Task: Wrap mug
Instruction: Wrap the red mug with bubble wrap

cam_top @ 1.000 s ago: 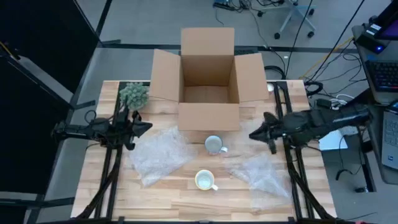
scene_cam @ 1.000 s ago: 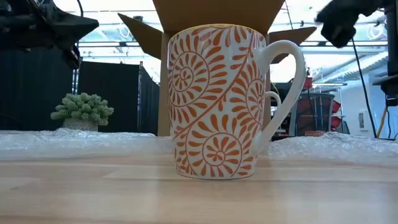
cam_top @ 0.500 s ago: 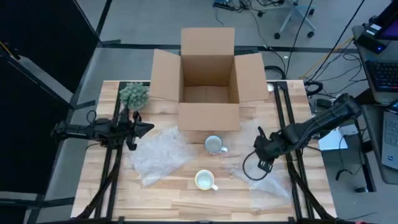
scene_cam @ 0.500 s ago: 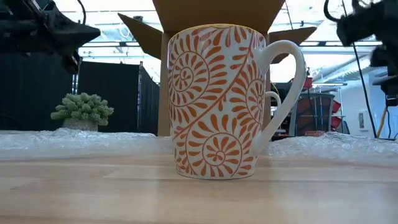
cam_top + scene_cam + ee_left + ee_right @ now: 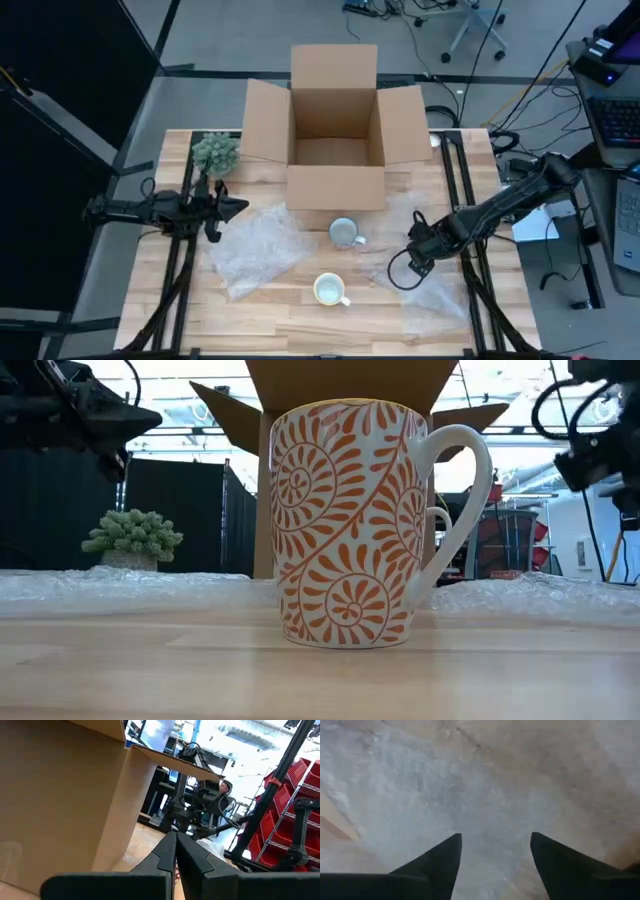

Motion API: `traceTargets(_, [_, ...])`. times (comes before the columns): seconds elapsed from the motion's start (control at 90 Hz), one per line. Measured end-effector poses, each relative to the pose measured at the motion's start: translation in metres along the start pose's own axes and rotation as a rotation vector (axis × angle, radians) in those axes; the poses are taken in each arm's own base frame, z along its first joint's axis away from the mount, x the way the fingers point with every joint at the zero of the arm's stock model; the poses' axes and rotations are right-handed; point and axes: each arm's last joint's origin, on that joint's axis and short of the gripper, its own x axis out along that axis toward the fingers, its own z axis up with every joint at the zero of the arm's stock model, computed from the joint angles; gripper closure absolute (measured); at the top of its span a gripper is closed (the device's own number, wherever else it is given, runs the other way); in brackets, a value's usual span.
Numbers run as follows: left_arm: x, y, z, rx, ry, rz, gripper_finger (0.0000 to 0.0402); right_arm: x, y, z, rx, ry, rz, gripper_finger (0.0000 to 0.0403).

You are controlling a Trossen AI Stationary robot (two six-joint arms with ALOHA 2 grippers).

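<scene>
Wrapping is not yet starting, by my reading: both mugs are standing bare and neither bubble-wrap sheet is folded over anything.

Nearest the front edge, the patterned mug point(image 5: 329, 290) is sitting upright on bare wood between the two sheets, touching neither as far as the high view shows. It looks empty from above. In the low view the orange swirl pattern is facing the camera with the handle off to one side.

Next back, the right gripper point(image 5: 418, 262) is hanging low over the right bubble-wrap sheet point(image 5: 425, 285). Its fingers point(image 5: 437, 859) are standing well apart in the right wrist view, holding nothing, with wrap filling the gap. Contact with the sheet is not clear. This looks like an approach to pinch the sheet.

The left bubble-wrap sheet point(image 5: 255, 248) is lying flat and untouched. The grey mug point(image 5: 345, 233) is standing just in front of the box, also seemingly empty.

The left gripper point(image 5: 232, 205) is waiting at the left side, above the table beside the small plant point(image 5: 215, 153); its fingers are pressed together on nothing.

Farthest back, the cardboard box point(image 5: 335, 135) is sitting with flaps open, and nothing is showing inside.

Left to do: grasp a sheet, bring it to a mug, fold it round.
</scene>
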Motion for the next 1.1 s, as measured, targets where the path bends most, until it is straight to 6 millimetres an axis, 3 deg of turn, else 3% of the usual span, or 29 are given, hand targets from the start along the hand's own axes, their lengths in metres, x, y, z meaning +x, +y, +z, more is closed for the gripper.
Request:
traceTargets(0.144, [0.0, 0.0, 0.0, 0.0, 0.0, 0.0, 0.0402, 0.003, 0.0, -0.002, -0.01, -0.001, 0.01, 0.0229])
traceTargets(0.356, [0.0, 0.001, 0.0, 0.0, -0.01, 0.021, 0.0402, 0.002, 0.02, -0.004, -0.116, -0.033, 0.2, 0.0374])
traceTargets(0.4, [0.0, 0.0, 0.001, -0.001, -0.015, 0.022, 0.0402, 0.001, 0.025, -0.005, -0.141, -0.048, 0.247, 0.039])
traceTargets(0.789, [0.0, 0.0, 0.004, -0.009, -0.046, 0.015, 0.0402, -0.041, 0.083, -0.017, -0.453, -0.305, 0.77, 0.0402])
traceTargets(0.933, [0.0, 0.0, 0.004, -0.008, -0.044, 0.016, 0.0402, -0.044, 0.095, -0.035, -0.405, -0.216, 0.911, 0.0402])
traceTargets(1.1, [0.0, 0.0, 0.004, -0.009, -0.044, 0.016, 0.0402, -0.033, 0.112, -0.062, -0.297, -0.097, 1.0, 0.0402])
